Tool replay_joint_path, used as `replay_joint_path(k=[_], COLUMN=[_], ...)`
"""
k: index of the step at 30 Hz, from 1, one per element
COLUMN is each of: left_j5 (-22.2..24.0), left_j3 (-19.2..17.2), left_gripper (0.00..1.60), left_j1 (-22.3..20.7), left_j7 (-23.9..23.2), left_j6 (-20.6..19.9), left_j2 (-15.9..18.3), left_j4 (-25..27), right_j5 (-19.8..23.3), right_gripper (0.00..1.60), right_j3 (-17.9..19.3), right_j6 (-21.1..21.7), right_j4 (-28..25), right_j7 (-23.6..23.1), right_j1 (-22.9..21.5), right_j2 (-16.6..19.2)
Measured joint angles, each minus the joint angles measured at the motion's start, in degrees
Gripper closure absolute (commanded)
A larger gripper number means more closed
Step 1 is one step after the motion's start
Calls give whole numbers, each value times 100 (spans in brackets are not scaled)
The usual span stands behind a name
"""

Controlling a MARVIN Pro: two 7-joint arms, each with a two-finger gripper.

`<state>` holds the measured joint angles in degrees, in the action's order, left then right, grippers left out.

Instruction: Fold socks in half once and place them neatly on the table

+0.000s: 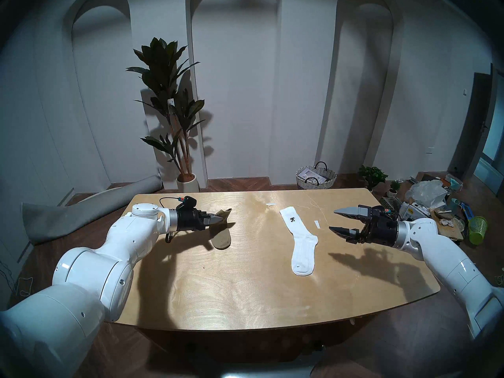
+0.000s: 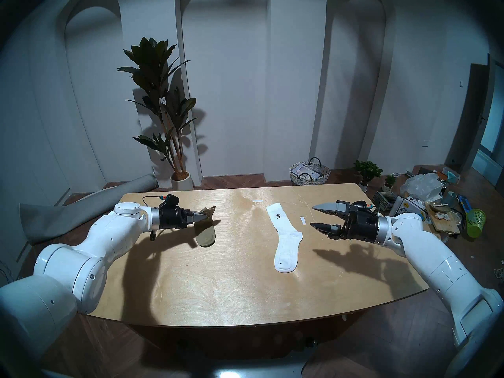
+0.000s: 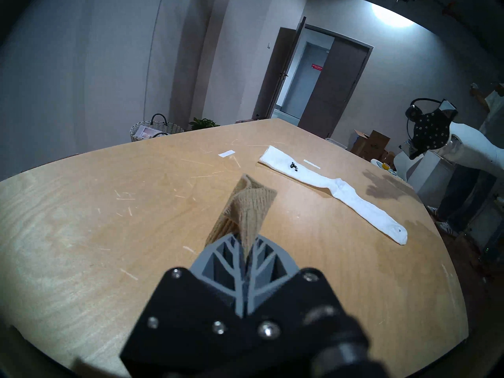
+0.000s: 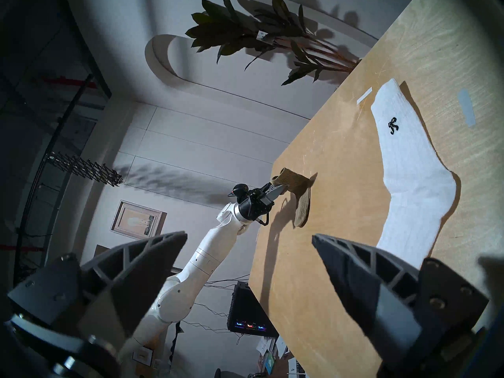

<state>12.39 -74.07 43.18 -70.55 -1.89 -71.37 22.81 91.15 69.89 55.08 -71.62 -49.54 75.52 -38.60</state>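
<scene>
My left gripper (image 1: 218, 220) (image 2: 202, 218) (image 3: 246, 256) is shut on the cuff end of the olive-brown ankle sock (image 1: 221, 237) (image 2: 206, 236) (image 3: 246, 208) (image 4: 301, 203). The cuff is lifted off the table (image 1: 245, 282) while the toe end still rests on the wood. The white crew sock (image 1: 300, 241) (image 2: 286, 243) (image 3: 351, 197) (image 4: 414, 183) lies flat and full length at centre right, its black emblem near the far cuff. My right gripper (image 1: 333, 219) (image 2: 313, 215) (image 4: 249, 235) hovers open to the right of it, holding nothing.
Two small white paper strips (image 1: 271, 204) (image 1: 316, 224) lie near the white sock's cuff. Beyond the table stand a potted plant (image 1: 174, 118) and a wicker basket (image 1: 315, 177). Clutter and a green bin (image 1: 477, 230) sit off the right edge.
</scene>
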Motion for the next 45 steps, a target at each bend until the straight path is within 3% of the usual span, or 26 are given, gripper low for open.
replay_joint_path(k=[10,11,12,16,19,22,24,25,27,45], left_j5=[-42,-45,-49,-59,-57,-50,-45,-43,-38,67], left_j3=[106,109,113,117,107,101,99,98,95,-100], left_gripper=[157,152,136,116,120,113,81,24,0,0], left_j1=[279,301,329,465,556,649,725,769,848,1499], left_j7=[-45,-45,-45,-47,-53,-68,-88,-99,-123,-240], left_j6=[-17,-21,-28,-82,-126,-170,-202,-220,-249,-461], left_j2=[82,94,110,186,233,273,302,317,342,624], left_j4=[412,438,470,645,761,883,983,1045,1155,2304], right_j5=[22,22,23,26,27,27,27,27,27,30], right_gripper=[0,0,0,0,0,0,0,0,0,0], right_j3=[-38,-41,-44,-66,-77,-88,-93,-96,-102,-145], right_j6=[0,0,0,0,0,0,0,0,0,0], right_j4=[29,32,36,57,70,83,92,96,104,131], right_j7=[1,2,2,4,4,5,6,7,8,14], right_j1=[-47,-49,-52,-64,-72,-82,-92,-97,-105,-128], right_j2=[-56,-60,-66,-87,-100,-109,-115,-117,-121,-127])
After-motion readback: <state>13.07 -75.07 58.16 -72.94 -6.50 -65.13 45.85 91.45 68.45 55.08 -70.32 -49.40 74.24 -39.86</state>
